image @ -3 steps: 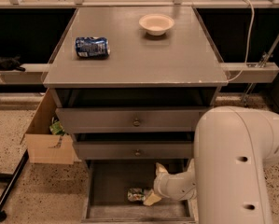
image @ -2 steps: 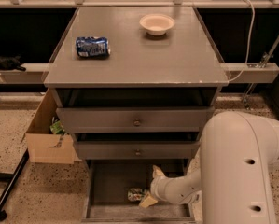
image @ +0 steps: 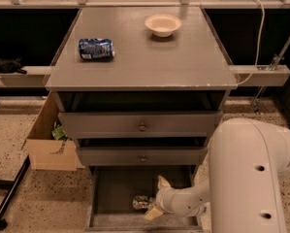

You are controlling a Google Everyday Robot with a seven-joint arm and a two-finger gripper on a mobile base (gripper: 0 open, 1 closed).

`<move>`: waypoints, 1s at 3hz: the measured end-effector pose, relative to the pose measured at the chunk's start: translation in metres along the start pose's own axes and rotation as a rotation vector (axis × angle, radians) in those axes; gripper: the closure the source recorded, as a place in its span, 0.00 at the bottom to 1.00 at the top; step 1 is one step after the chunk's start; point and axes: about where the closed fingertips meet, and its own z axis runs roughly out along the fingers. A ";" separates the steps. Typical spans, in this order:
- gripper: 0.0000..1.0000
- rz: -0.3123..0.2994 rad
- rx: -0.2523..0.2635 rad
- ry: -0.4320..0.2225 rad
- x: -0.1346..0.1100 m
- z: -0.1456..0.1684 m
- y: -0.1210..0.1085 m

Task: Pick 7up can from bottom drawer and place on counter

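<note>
Barely begun: gripper point(image: 156, 198) sat low in the open drawer point(image: 110, 188), near right, fingers spread just beside the green can point(image: 141, 202). Lift and transfer to counter point(image: 144, 62) not yet done.

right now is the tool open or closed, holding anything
Tool: open, low in the bottom drawer, right beside the 7up can, not closed on it.

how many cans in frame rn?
2. A blue and white can lies on its side on the counter, left. The 7up can sits in the open bottom drawer, beside the tool. The two upper drawers could hide more.
</note>
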 end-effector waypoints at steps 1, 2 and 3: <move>0.00 0.013 0.022 0.010 -0.003 0.023 -0.001; 0.00 0.026 0.075 0.021 -0.009 0.049 -0.004; 0.00 0.019 0.077 0.011 -0.011 0.047 -0.003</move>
